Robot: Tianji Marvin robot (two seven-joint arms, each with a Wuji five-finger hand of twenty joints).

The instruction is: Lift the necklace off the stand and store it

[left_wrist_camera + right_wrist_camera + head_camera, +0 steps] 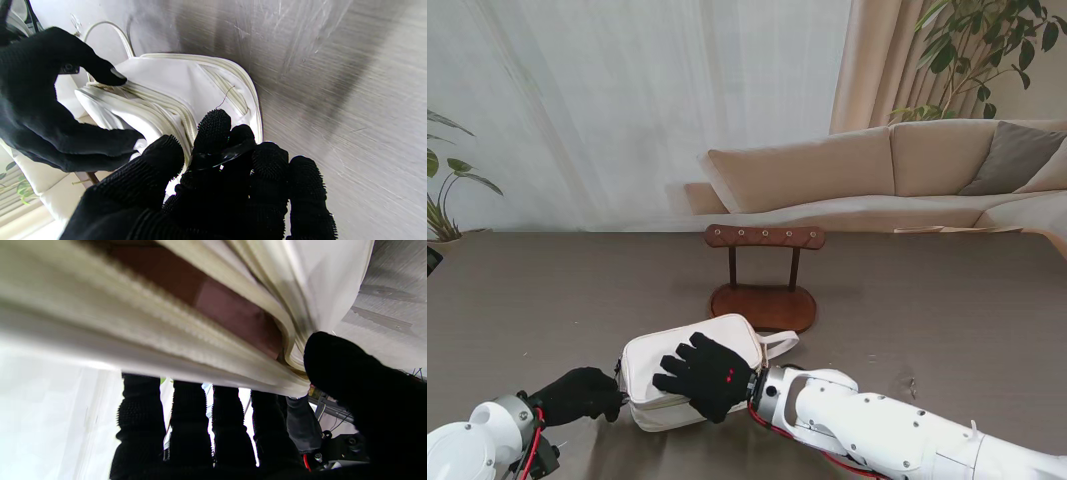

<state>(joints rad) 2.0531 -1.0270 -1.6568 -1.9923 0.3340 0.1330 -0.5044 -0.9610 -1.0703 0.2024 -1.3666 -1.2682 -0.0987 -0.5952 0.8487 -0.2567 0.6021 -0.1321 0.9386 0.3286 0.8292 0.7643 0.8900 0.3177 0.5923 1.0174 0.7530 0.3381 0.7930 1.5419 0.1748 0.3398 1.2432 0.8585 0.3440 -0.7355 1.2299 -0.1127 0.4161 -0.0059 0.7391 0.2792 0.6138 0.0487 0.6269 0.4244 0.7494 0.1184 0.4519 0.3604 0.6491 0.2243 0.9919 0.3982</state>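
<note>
Stand view: the white pouch [689, 378] lies on the near part of the table, between my two hands, its long axis running left to right. My right hand [704, 375] rests palm-down on top of the pouch with fingers spread; the right wrist view shows the thumb [337, 363] pressed against the pouch edge, so I judge this hand to be pinning the pouch rather than lifting it. My left hand [577, 394] sits at the pouch's left end with fingers curled together; the left wrist view shows the fingertips [213, 128] pinched on what appears to be a zipper pull, though I cannot confirm this. The pouch mouth runs along the side near me, so any closing pull would travel along the long axis, rightward from the left hand. The wooden stand [762, 275] stands farther from me, just behind the pouch, with its bar bare. The necklace is not visible in any view; I judge it is inside the pouch. The table surface [947, 310] is a grey-brown textured top. Behind it are a beige sofa [907, 170], sheer curtains and potted plants.
</note>
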